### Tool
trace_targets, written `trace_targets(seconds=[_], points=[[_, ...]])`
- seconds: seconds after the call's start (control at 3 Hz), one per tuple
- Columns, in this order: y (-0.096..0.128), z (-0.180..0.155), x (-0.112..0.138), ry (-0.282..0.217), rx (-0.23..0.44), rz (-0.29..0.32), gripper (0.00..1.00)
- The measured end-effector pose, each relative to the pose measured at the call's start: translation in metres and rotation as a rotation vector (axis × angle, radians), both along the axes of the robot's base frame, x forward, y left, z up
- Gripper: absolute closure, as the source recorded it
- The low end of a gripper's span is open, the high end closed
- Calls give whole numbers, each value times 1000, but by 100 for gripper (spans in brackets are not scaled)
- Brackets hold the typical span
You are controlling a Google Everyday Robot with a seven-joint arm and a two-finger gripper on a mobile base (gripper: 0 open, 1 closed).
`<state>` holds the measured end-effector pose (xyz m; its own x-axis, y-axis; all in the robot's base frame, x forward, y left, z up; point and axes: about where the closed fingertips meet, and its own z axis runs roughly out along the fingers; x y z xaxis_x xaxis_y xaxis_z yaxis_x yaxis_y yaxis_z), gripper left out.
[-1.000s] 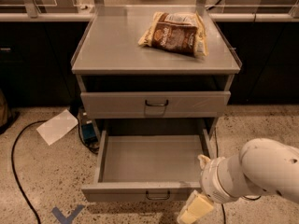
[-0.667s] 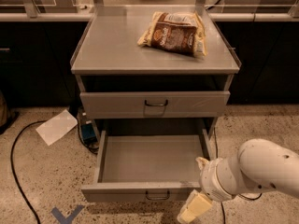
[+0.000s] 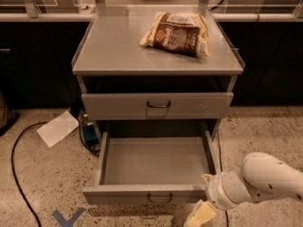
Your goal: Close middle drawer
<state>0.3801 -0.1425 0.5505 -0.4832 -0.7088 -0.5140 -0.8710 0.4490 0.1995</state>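
The middle drawer (image 3: 156,162) is pulled far out of the grey metal cabinet and is empty. Its flat front (image 3: 118,194) carries a small dark wire handle (image 3: 159,198) at centre. The upper drawer (image 3: 156,105) above it is closed. My gripper (image 3: 199,215) is low at the bottom right, just in front of and beside the open drawer's front right corner, on a white arm (image 3: 258,181). It is close to the drawer front; I cannot tell whether it touches. The lowest drawer is out of view.
A brown snack bag (image 3: 176,33) lies on the cabinet top (image 3: 118,56). On the floor to the left are a white sheet (image 3: 57,128), a small blue device (image 3: 89,135) and a black cable (image 3: 16,174). Blue tape (image 3: 67,218) marks the floor at front left. Dark counters stand behind.
My arm has moved down near the drawer's front right corner. The drawer stands as far out as before.
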Motion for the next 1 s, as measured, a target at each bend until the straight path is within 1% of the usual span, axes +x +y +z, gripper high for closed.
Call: trace_targets(seconds=[0.33, 0.67, 1.0], points=[[0, 0, 0, 0, 0, 0, 0], [6, -20, -4, 7, 80, -6, 0], [33, -63, -25, 60, 227, 10, 0]])
